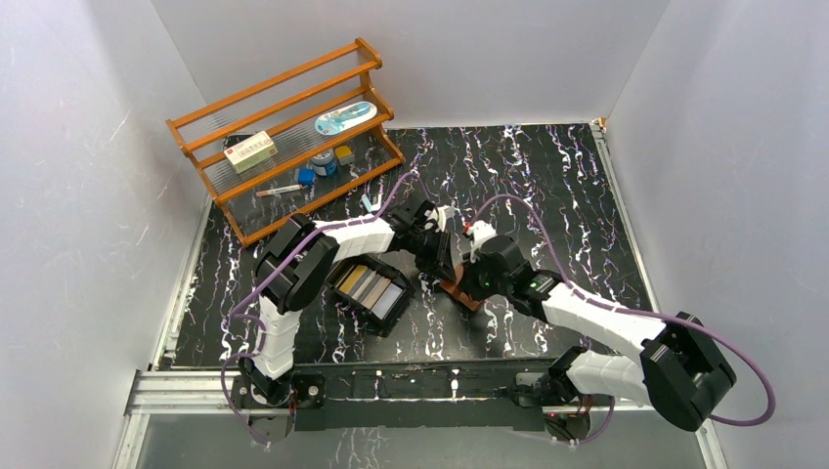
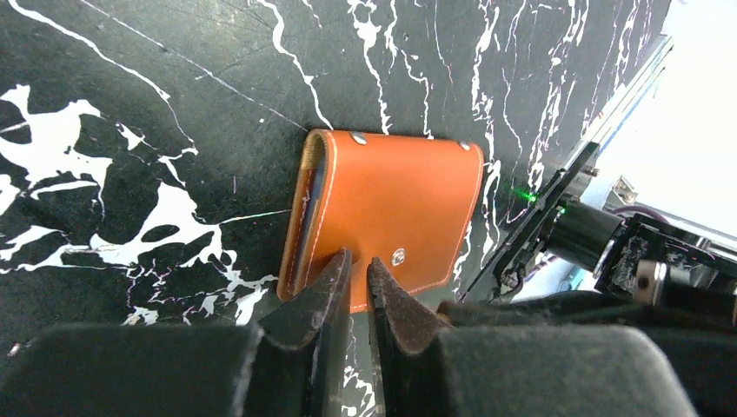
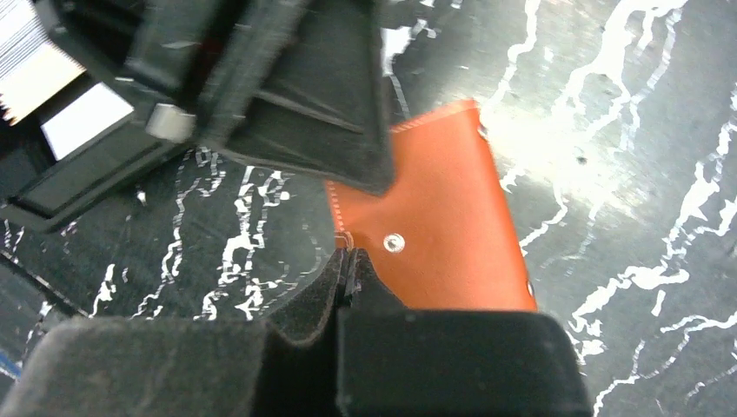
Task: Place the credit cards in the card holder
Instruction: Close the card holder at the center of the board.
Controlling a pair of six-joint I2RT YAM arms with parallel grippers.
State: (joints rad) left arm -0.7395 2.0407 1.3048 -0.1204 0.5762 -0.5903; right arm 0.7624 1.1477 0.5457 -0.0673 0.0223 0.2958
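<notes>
The left gripper [image 2: 358, 261] is holding its jaws a thin slit apart, tips sitting over the near edge of the holder [image 2: 391, 195], just beside its pale stud [image 2: 398, 256]; whether they are pinching the leather is unclear; the right gripper [image 3: 348, 256] is keeping its jaws pressed together, tips touching the holder's edge close to a corner, with nothing plainly caught between them; the holder is lying folded shut and flat on the table [image 1: 567, 195] near the middle, just right of the tray [image 1: 354, 311]; it is showing tan-orange leather with pale stitching; the cards [image 1: 370, 285] are lying side by side in the tray.
</notes>
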